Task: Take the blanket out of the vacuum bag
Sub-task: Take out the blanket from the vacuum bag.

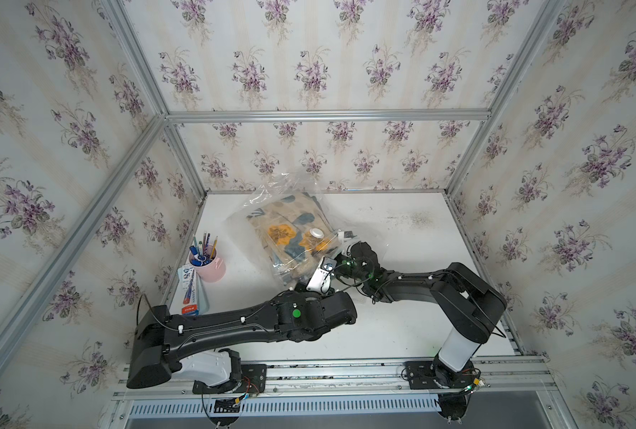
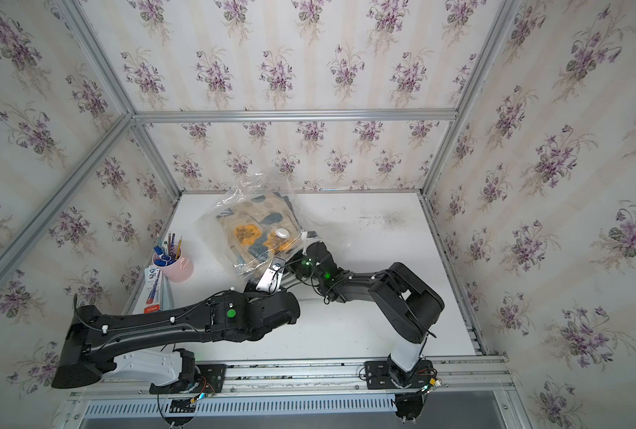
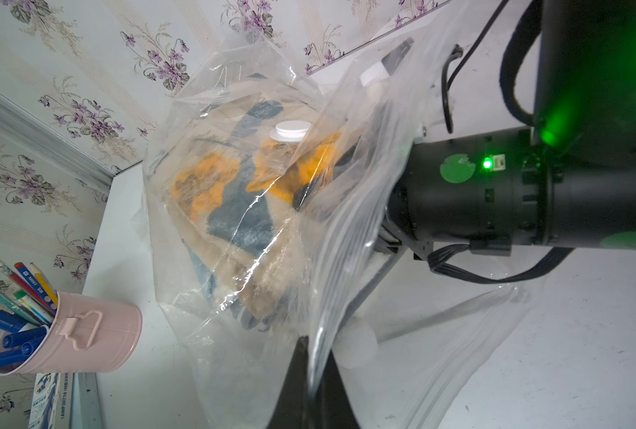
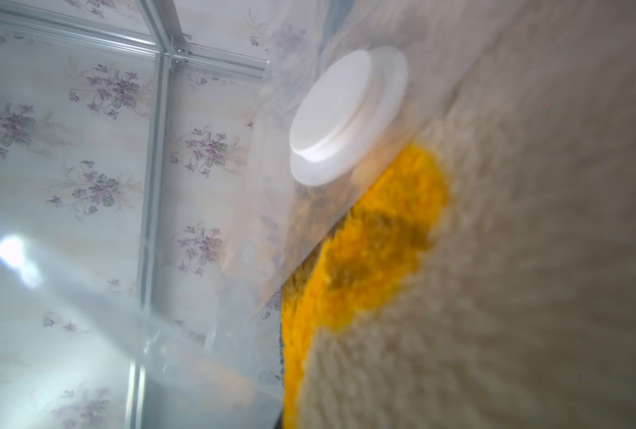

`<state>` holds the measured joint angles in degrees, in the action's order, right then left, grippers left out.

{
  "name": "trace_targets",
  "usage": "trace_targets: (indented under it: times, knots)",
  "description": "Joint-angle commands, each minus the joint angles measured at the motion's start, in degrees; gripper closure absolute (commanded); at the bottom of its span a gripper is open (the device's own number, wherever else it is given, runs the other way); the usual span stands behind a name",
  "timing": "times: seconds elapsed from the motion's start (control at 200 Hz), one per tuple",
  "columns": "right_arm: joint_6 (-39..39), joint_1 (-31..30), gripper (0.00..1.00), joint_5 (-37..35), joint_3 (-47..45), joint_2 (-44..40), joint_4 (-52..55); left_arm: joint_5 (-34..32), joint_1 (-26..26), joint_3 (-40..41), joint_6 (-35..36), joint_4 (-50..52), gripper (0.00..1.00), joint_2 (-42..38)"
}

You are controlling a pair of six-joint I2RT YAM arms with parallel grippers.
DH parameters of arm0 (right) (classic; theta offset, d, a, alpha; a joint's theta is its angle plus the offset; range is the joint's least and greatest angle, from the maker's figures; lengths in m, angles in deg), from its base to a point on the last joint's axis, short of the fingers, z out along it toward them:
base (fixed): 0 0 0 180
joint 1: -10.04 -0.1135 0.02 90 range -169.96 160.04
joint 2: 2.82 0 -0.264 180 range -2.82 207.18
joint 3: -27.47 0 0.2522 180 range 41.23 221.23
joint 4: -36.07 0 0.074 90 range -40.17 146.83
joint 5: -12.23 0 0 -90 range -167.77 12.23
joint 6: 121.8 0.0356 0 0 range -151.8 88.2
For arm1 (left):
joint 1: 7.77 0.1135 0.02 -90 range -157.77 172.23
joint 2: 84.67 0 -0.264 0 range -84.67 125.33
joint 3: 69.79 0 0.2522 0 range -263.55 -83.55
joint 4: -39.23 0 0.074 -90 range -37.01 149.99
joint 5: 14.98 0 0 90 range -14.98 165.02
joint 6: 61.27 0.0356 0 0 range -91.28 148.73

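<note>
**A:** What does the vacuum bag (image 1: 272, 202) look like?

**B:** It's clear, crinkly plastic, loose and puffed up, with one round white valve cap (image 1: 316, 233) on its upper sheet. The blanket (image 1: 287, 223) is folded inside. It has a beige pile with orange flowers and dark blue-grey leaves, and the cap sits over one orange flower.

**A:** And where does it lie?

**B:** It's on the white tabletop (image 1: 420, 237), near the pink cup (image 1: 212, 269) but apart from it. It is on the cup's side toward the right arm and farther back than the cup.

**A:** The claws?

**B:** The left claw (image 3: 327, 356) is pinched tight on the bag's open edge. The right claw (image 1: 343, 236) is inside the mouth, farther from the cup than the valve cap. It is closed at the blanket's edge, but I cannot tell whether any fabric sits between its fingers.

**A:** What is in the way?

**B:** The bag's film drapes over the right claw and wrist and hazes them. In the right wrist view, blurred blanket pile fills most of the frame.

**A:** Counts?

**B:** There is one bag, one cap, one cup and two arms, and one blanket as far as I can see. One flat printed pack (image 1: 190, 293) lies just beside the cup on its near side. The cup holds several pens (image 1: 205, 247), too crowded to count.
</note>
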<state>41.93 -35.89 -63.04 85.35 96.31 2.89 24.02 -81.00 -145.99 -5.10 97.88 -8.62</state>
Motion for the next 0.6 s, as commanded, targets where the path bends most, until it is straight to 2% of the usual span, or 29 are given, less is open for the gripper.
trace_targets:
  times: [0.0,0.05,0.15,0.28,0.594]
  knots:
    - [0.5,-0.8,0.97,0.7,-0.6,-1.8,-2.0,-1.5,0.1,0.0,0.0,0.6,0.94,-0.1]
    - [0.8,-0.9,0.94,0.9,-1.1,-2.3,-2.1,-1.7,0.1,0.0,-0.2,0.9,0.94,-0.1]
    - [0.6,-1.0,0.8,0.7,-1.6,-2.4,-0.3,-1.7,0.1,0.1,-0.4,1.0,0.94,-0.4]
    - [1.5,-0.9,0.68,0.6,-4.1,-1.9,-1.1,-1.6,0.1,0.2,-0.7,1.4,0.93,-0.5]
    - [4.3,-1.4,0.64,2.8,-6.7,-2.0,-4.0,-1.9,0.1,0.7,-0.4,1.1,0.9,-0.6]
